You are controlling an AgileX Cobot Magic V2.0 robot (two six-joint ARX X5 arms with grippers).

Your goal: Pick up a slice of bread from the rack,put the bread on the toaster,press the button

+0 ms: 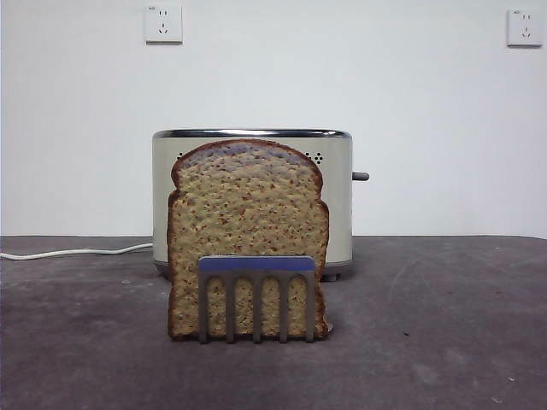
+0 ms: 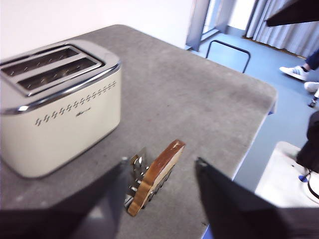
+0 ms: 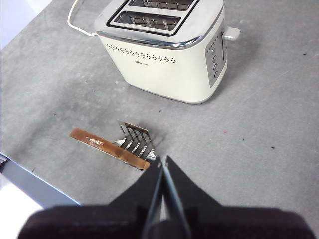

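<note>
The slice of bread [image 1: 246,231] stands upright in the rack [image 1: 256,295], just in front of the toaster [image 1: 338,196]. The button [image 1: 360,176] sticks out of the toaster's right side. No gripper shows in the front view. My left gripper [image 2: 160,162] is open and well above the table. Its view looks down on the bread [image 2: 158,172], the rack [image 2: 135,169] and the toaster [image 2: 60,109]. My right gripper [image 3: 163,159] is shut and empty, high over the table near the bread [image 3: 107,147] and rack [image 3: 137,138]. Beyond them are the toaster [image 3: 164,64] and button [image 3: 232,34].
A white cord [image 1: 77,252] runs left from the toaster across the grey table [image 1: 444,325]. Two wall sockets [image 1: 163,24] sit on the white wall behind. The left wrist view shows the table's edge [image 2: 259,124], with a chair frame [image 2: 229,52] and floor beyond.
</note>
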